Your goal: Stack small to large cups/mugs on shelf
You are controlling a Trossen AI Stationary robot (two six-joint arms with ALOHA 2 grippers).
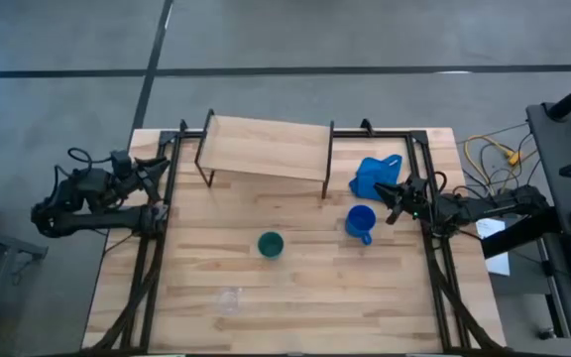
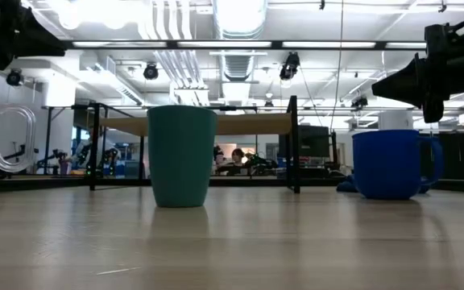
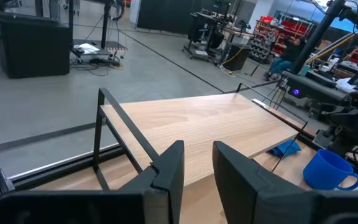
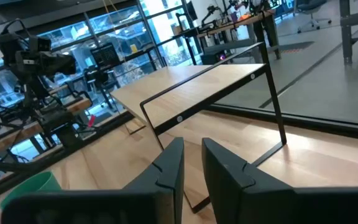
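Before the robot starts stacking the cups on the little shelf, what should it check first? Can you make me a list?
1. Shelf top bare and ready: ok.
2. Blue mug upright on the table, handle showing: ok.
3. Dark green cup upright, standing apart from the mug: ok.
4. Tiny clear glass cup found: ok, faint near the table's front edge; upright or not, cannot tell.
5. Right gripper free: ok, open, holding nothing, close to the blue mug.
6. Left gripper free: ok, open, waiting at the table's left edge.
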